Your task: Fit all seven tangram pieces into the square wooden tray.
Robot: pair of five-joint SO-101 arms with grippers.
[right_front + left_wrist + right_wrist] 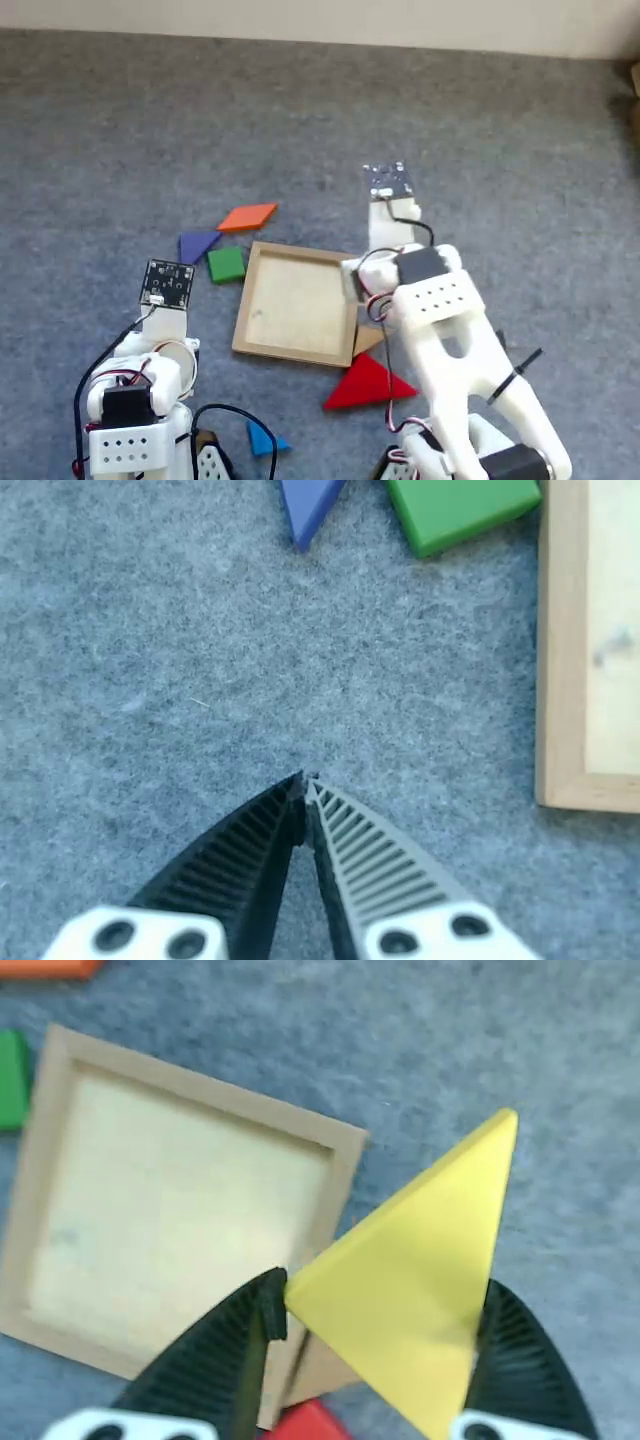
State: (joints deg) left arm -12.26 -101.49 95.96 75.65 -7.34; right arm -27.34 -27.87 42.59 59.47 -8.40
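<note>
The square wooden tray lies empty at mid-worktop. The right wrist view shows what the high view hides: the right gripper clamps a yellow triangle beside the tray's corner. The left gripper is closed and empty, near the green square. The red triangle possibly touches the tray.

left pincer closed, tips touching; right pincer clamped on yellow triangle, arm stretched forward.

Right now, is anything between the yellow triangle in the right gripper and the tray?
Yes, a tan piece lies against the rim, partly under the yellow triangle. The right gripper holds the yellow triangle at the edge of the tray, and the tray floor in view is bare. The red triangle lies outside the rim.
</note>
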